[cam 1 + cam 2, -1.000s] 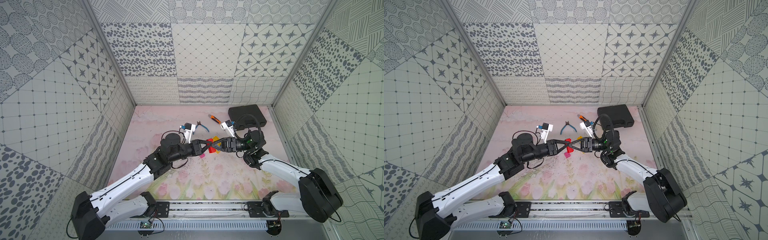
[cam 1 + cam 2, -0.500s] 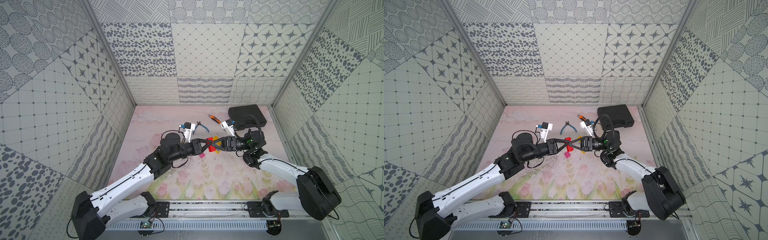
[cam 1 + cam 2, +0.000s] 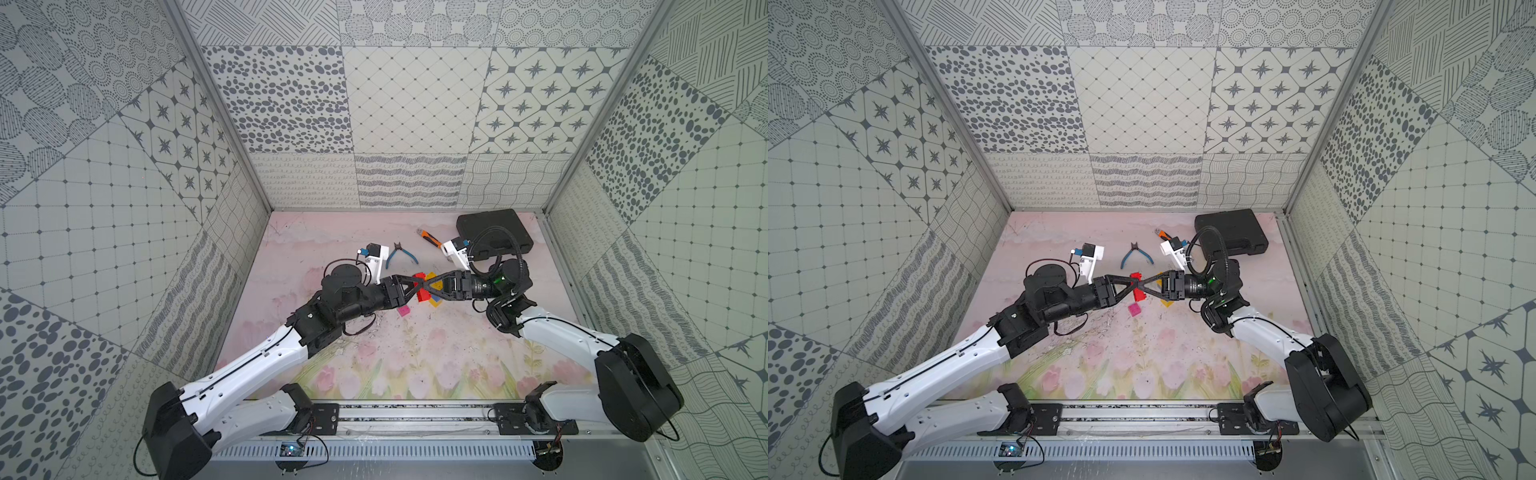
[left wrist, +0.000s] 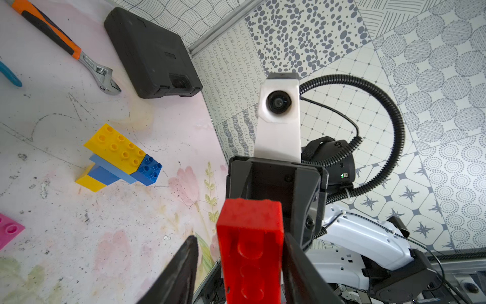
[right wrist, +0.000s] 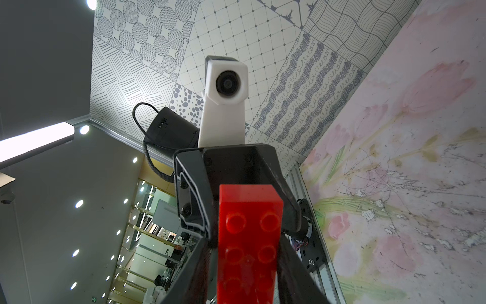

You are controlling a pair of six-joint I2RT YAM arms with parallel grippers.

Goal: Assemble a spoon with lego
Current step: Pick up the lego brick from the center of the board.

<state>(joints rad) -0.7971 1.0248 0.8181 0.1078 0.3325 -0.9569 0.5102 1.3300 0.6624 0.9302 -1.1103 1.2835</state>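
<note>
A red lego brick [image 3: 422,293] hangs above the mat, where both grippers meet tip to tip. My right gripper [image 5: 247,263] is shut on this red brick [image 5: 249,231], a finger pressed on each side. My left gripper [image 4: 239,265] stands open around the same red brick [image 4: 249,250], with a gap showing at one finger [image 4: 184,265]. On the mat lies the part-built spoon [image 4: 118,155], yellow, light blue and dark blue bricks joined; it is mostly hidden under the fingers in both top views. A pink brick [image 3: 403,311] lies loose near it.
Blue-handled pliers [image 3: 397,254] and an orange-handled wrench [image 3: 430,238] lie behind the grippers. A black case [image 3: 494,232] sits at the back right corner. Patterned walls close in the mat [image 3: 415,357] on three sides.
My left gripper's jaws have parted from the red brick they were shut on. The right gripper keeps its hold. Both arms have barely moved.
</note>
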